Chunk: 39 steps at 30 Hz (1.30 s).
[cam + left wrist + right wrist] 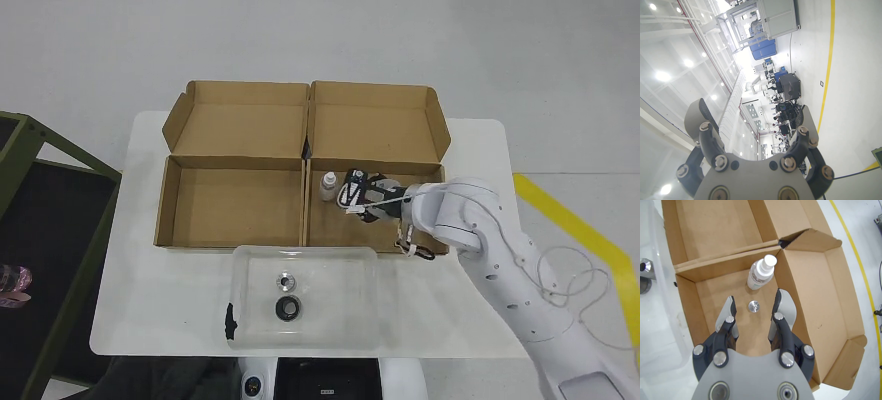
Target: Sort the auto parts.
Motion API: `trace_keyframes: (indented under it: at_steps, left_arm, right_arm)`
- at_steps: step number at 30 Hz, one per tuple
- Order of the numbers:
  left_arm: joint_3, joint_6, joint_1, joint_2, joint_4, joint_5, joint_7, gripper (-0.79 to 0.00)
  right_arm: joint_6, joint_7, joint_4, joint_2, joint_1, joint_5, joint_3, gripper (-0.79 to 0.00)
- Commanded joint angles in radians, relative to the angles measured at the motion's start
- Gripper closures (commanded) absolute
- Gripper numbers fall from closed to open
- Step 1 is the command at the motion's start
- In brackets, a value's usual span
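Right gripper [755, 298] hangs above the right-hand brown cardboard box [686, 302], its fingers spread wide and gripping nothing. A small round silver metal disc [754, 306] lies flat on the box floor, framed btwn the two dark finger pads [776, 302] and touched by neither. Just beyond the disc, apart from it, a clear plastic spray bottle w/ a white cap [761, 273] stands upright nr the box corner, close to the wall shared w/ the second, left-hand brown cardboard box [230, 205]. Both boxes sit side by side on the white table [140, 290], lids folded back away from the robot. From above, the white right arm reaches in from the table's right side, w/ the gripper over the middle of the right-hand box and the bottle beside it, toward the shared wall. On the robot's side of the boxes sits a clear plastic bin [305, 253] holding two more parts, a silver hex-shaped metal piece [287, 281] and a black ring [289, 307], set one behind the other and well apart from the gripper. Left gripper [752, 109] is raised toward the hall's ceiling and far floor, its fingers likewise wide apart and empty.
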<state>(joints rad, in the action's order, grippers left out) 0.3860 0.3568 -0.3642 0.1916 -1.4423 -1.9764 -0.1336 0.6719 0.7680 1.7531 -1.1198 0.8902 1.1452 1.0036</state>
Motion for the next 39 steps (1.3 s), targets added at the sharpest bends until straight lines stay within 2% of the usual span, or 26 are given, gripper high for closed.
trace_keyframes:
  at_steps: [1, 6, 10, 17, 24, 28, 30, 34, 39]
  left_arm:
    - [0.000, 0.000, 0.000, 0.000, 0.000, 0.000, 0.000, -0.785]
    - [0.000, 0.000, 0.000, 0.000, 0.000, 0.000, 0.000, -0.785]
    - [0.000, 0.000, 0.000, 0.000, 0.000, 0.000, 0.000, -0.785]
    - [0.000, 0.000, 0.000, 0.000, 0.000, 0.000, 0.000, -0.785]
    - [0.000, 0.000, 0.000, 0.000, 0.000, 0.000, 0.000, -0.785]
    - [0.000, 0.000, 0.000, 0.000, 0.000, 0.000, 0.000, -0.785]
    - [0.000, 0.000, 0.000, 0.000, 0.000, 0.000, 0.000, -0.785]
    - [0.000, 0.000, 0.000, 0.000, 0.000, 0.000, 0.000, -0.785]
    - [0.000, 0.000, 0.000, 0.000, 0.000, 0.000, 0.000, -0.785]
  right_arm:
    - [0.002, -0.003, 0.053, 0.006, 0.031, -0.003, 0.017, -0.446]
    - [0.008, -0.026, 0.141, 0.016, 0.093, -0.006, 0.035, -0.446]
    - [0.025, -0.048, 0.191, 0.020, 0.123, 0.013, 0.031, -0.413]
    - [0.051, -0.094, 0.242, 0.019, 0.145, 0.043, -0.011, -0.428]
    - [0.060, -0.122, 0.244, 0.006, 0.133, 0.060, -0.097, -0.431]
    - [0.059, -0.132, 0.226, -0.004, 0.121, 0.071, -0.153, -0.468]
    - [0.058, -0.138, 0.214, -0.011, 0.114, 0.078, -0.183, -0.511]
    - [0.052, -0.146, 0.187, -0.023, 0.099, 0.092, -0.235, -0.520]
    - [0.048, -0.147, 0.152, -0.040, 0.072, 0.110, -0.292, -0.419]
